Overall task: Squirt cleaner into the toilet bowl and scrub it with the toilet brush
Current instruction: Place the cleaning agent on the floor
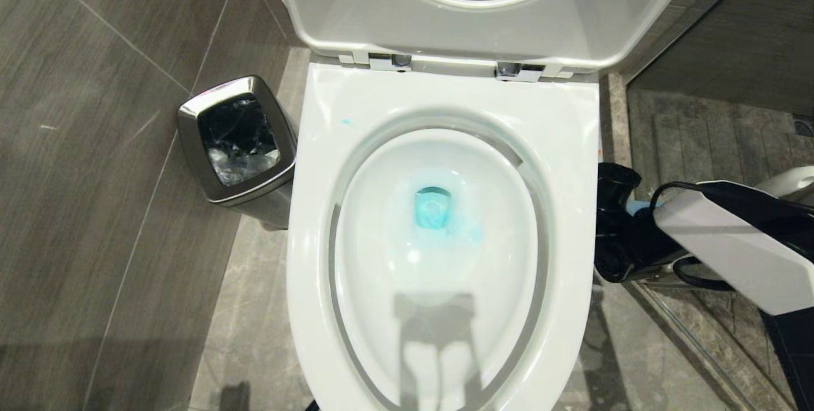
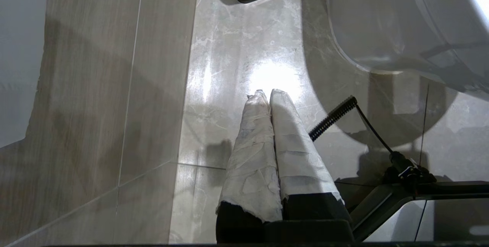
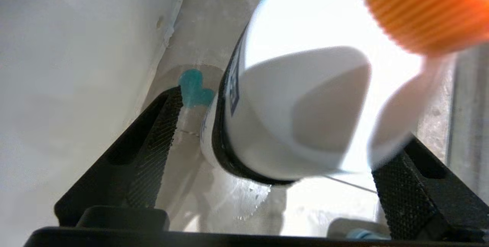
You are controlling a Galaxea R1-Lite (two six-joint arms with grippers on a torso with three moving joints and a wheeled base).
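toilet bowl (image 1: 445,258) fills the middle of the head view, seat and lid (image 1: 489,10) raised upright against the back. wide white rim is bare except one small teal spot on its left back part. cleaner (image 1: 434,208) sits as a turquoise pool at the drain, with a paler blue tint spreading a little around it in the water.

steel bin (image 1: 240,144) stands on the grey tiled floor (image 1: 95,175) just left of the bowl, lined with a dark bag, open at the top.

right arm (image 1: 738,239) reaches in from the right edge, low beside the bowl's right flank. right gripper (image 3: 271,136): black ribbed fingers (image 3: 160,132) spread wide, standing on either side of a white bottle (image 3: 305,117) with an orange ribbed cap (image 3: 428,10). left-hand pad is clear of the bottle; contact at the other pad cannot be told. a teal blob shows on the floor beyond the bottle.

left gripper (image 2: 267,94) hangs over the pale floor near the bowl's outer wall, its white-wrapped fingers (image 2: 252,151) pressed together, holding nothing.

toilet brush: not seen in any view.
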